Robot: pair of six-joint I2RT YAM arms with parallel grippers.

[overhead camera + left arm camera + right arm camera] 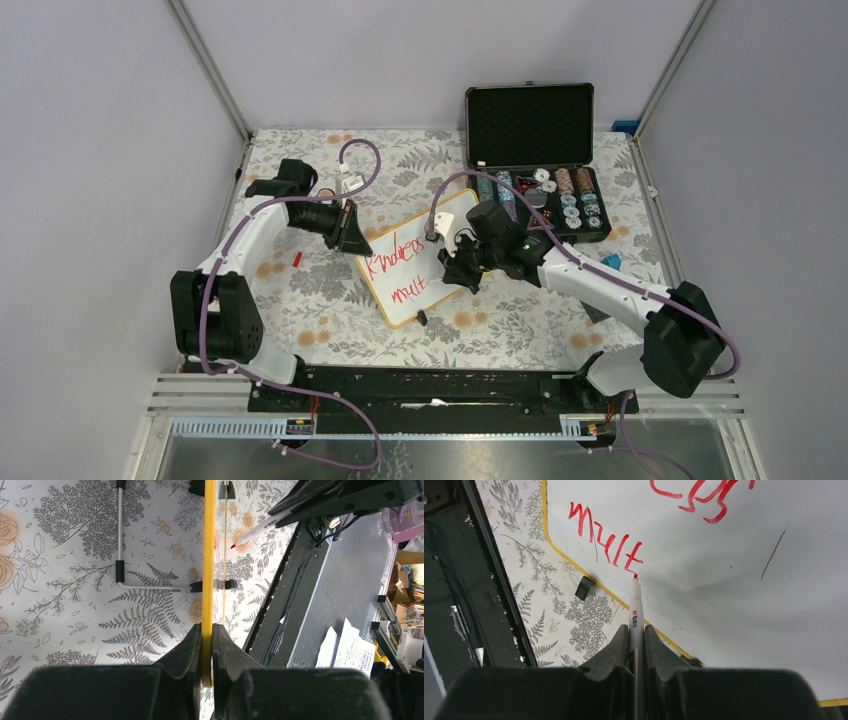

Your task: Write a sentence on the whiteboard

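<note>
Step in hand: second line of the sentence (606, 542), which reads "mult", unfinished. The whiteboard (415, 240) sits skewed at mid-table. The left gripper (206, 630) is pressed together on its yellow rim, steadying it. The right gripper (636, 630) pinches the red marker (635, 605), tip at the foot of the "t", apparently touching. Next move, judged: small lift, step right, begin "i". Bare white lies to the right. The near rim runs just beside the line; the poker chip case (540, 190) is near the far corner.

Pale lilac walls (100, 130) (floral tablecloth (500, 335) below)
</note>
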